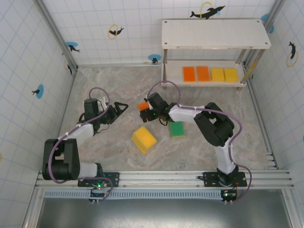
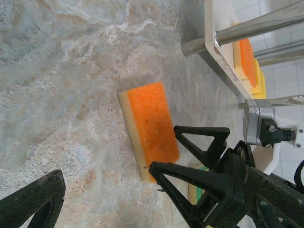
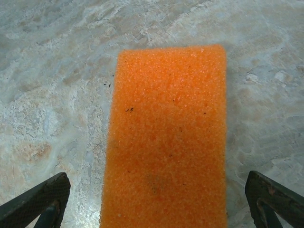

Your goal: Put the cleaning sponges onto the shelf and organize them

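Observation:
An orange sponge [image 1: 143, 105] lies flat on the marble table, filling the right wrist view [image 3: 166, 137]. My right gripper [image 1: 146, 113] is open around its near end, one dark finger on each side [image 3: 156, 202], neither touching it. My left gripper [image 1: 121, 108] stands open to the left, facing that orange sponge [image 2: 149, 128]; the right gripper's black triangular fingers [image 2: 190, 173] show over its end. A stack of yellow sponges [image 1: 144, 138] and a green sponge [image 1: 177, 128] lie nearer the arms. The shelf [image 1: 216, 34] stands at the back right; its lower board holds two orange sponges [image 1: 196, 73] and two yellow sponges [image 1: 224, 74].
The shelf's top board is bare. Its silver legs [image 2: 247, 28] and lower board edge [image 2: 216, 52] lie close beyond the orange sponge in the left wrist view. Tiled walls close the table on three sides. Bare marble spreads at the left and front right.

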